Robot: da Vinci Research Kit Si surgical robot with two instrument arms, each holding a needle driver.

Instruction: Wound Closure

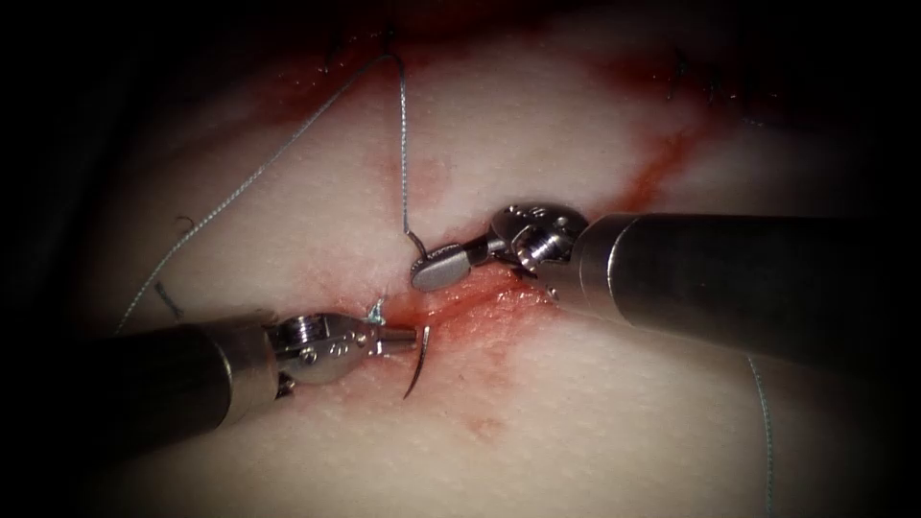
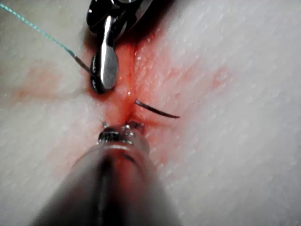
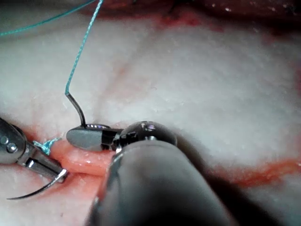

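The curved needle [image 1: 416, 369] passes through the tissue [image 1: 576, 412] at the cut [image 1: 480, 299]. Its tail rises beside my right tool [image 1: 429, 272], whose jaws are shut on it near the thread end. The pointed half sticks out on the cut's near side, where my left tool [image 1: 414, 337] is beside it, not gripping it; the tip hangs free below. In the right wrist view the needle's tail [image 3: 76, 109] meets the right tool [image 3: 87, 136], and the left tool's tip is next to the pointed part. In the left wrist view the needle [image 2: 157, 110] lies ahead of the left tool [image 2: 123, 133].
Thread [image 1: 403, 144] runs up from the needle's tail, bends at the top and trails down to the left [image 1: 192, 230]. A short teal thread end [image 1: 376, 309] sits by the left tool's jaws. Dark thread ends [image 1: 705, 86] show far back. Red fluid stains the cut.
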